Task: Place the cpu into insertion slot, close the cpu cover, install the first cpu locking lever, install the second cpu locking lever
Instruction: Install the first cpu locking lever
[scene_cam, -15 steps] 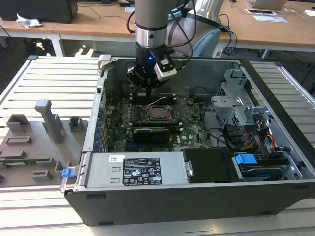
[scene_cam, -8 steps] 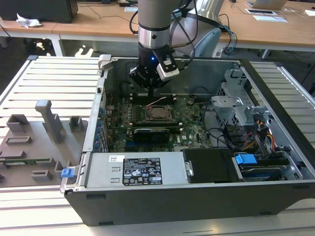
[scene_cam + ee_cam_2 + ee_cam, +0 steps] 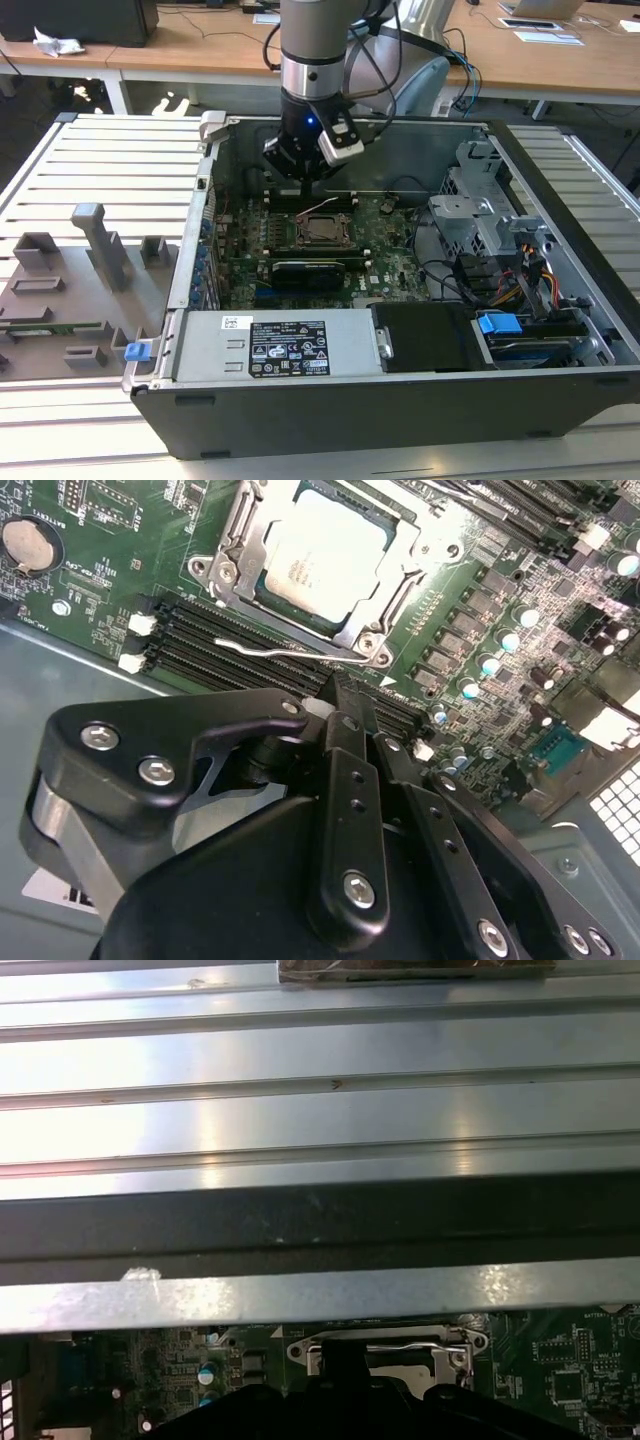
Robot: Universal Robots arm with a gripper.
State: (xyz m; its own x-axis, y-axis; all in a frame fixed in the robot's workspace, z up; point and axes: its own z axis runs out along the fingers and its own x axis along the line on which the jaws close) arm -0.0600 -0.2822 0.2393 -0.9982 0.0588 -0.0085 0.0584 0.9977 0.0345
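In the second wrist view the cpu (image 3: pixel 322 555), pale silvery grey, lies flat in the insertion slot (image 3: pixel 372 640). The cpu cover (image 3: pixel 238 535) is down around it. A thin silver locking lever (image 3: pixel 265 648) lies along the black memory slots beside the socket. My gripper (image 3: pixel 342 695) is shut, its tips over the memory slots near that lever; contact cannot be told. In the exterior view the gripper (image 3: pixel 308 172) hangs over the far edge of the socket (image 3: pixel 322 231), with the lever (image 3: pixel 322 206) showing as a pale line below it.
The open computer case has a tall back wall (image 3: pixel 400 150) just behind the gripper. Drive cages (image 3: pixel 480 215) and cables stand on the exterior view's right, the power supply (image 3: pixel 275 345) at the front. A grey fixture tray (image 3: pixel 70 290) lies outside on the left.
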